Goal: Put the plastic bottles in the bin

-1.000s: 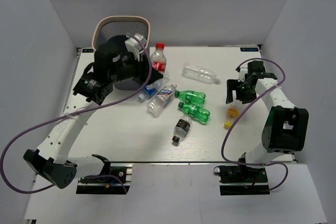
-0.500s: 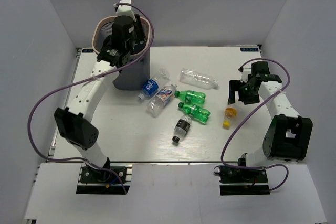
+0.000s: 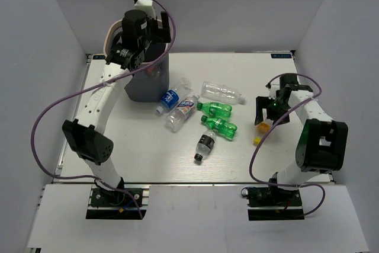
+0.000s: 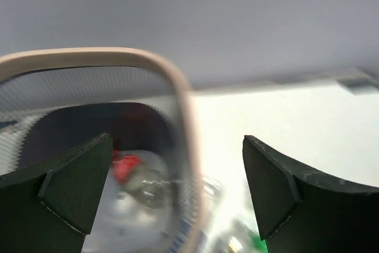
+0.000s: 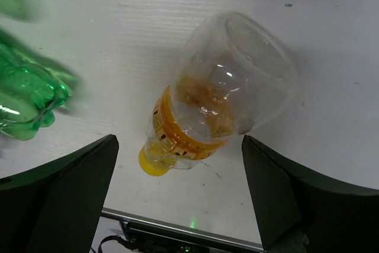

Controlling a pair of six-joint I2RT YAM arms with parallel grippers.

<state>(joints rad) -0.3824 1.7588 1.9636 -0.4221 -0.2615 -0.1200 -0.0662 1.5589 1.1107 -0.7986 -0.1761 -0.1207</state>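
Drop judged complete: red-capped bottle (image 4: 139,185) in bin (image 4: 89,56) below wide-spread left gripper (image 4: 177,140); orange bottle (image 5: 201,117), far right of bin, to be clasped next by wide-spread right gripper (image 5: 179,139).

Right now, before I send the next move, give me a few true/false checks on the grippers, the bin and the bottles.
1. The left gripper holds a bottle. False: it is open and empty, above the bin.
2. A red-capped bottle lies in the bin. True.
3. The right gripper is open above the orange bottle. True.
4. The orange bottle stands upright. False: it lies on its side on the table.
5. Both green bottles are in the bin. False: they lie on the table.
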